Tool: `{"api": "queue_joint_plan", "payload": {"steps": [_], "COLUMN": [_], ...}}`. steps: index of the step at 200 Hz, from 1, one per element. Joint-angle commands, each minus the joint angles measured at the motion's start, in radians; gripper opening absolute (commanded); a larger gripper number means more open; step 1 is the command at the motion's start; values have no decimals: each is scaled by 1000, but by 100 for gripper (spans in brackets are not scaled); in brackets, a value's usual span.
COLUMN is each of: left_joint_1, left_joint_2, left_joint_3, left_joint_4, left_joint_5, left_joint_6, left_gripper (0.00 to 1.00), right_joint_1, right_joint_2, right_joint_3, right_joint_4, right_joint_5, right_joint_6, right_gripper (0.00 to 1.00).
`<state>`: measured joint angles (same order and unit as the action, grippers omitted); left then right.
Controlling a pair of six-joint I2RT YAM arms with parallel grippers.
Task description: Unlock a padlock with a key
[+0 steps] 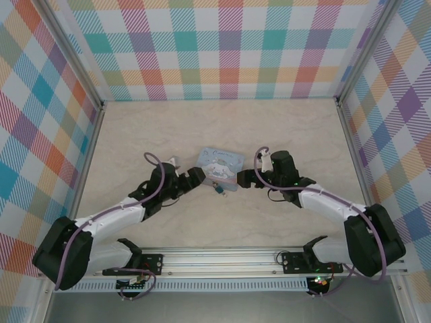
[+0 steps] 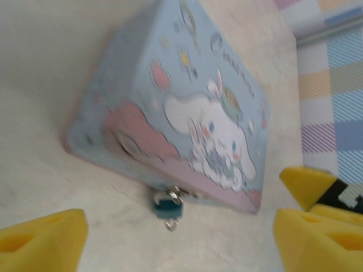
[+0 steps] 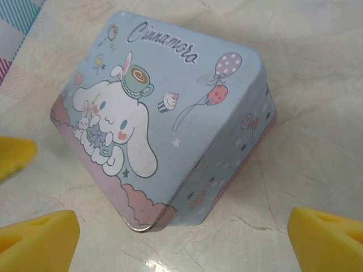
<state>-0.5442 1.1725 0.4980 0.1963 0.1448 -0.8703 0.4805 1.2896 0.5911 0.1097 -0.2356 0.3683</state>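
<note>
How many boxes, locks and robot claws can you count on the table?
tin: 1
padlock: 1
claws: 2, the left claw and the right claw, both open
Total: 4

The pale marbled bench (image 1: 222,128) is viewed from above and behind the arm bases by the top camera, set back enough that its far and side edges are taken in. The pale blue rectangular tin printed with a white cartoon dog (image 1: 220,163) is framed close and low by both wrist cameras, from opposite sides. The tiny dark bluish padlock (image 2: 168,207) at its edge is shared by the top and left wrist views.
</note>
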Motion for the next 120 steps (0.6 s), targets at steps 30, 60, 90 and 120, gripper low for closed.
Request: {"api": "queue_joint_plan", "payload": {"steps": [30,60,90,120], "left_joint_1": [181,187,187,187], "left_joint_2": [107,213,223,163], "left_joint_3": [109,164,171,171], "left_joint_4": [-36,30,28,-49], "left_joint_5": [146,209,188,142], "left_joint_6": [97,99,111,146], "left_gripper": [98,99,100,100], "right_joint_1": [-6,-6,-6,-7], "right_joint_2": [145,260,379,493], "right_joint_3": [101,202,330,448], "right_joint_4": [53,53,46,55], "right_joint_5": [-125,-192,-264,-321], "right_joint_6": [124,117,82,50], "right_gripper": [100,100,100,100]}}
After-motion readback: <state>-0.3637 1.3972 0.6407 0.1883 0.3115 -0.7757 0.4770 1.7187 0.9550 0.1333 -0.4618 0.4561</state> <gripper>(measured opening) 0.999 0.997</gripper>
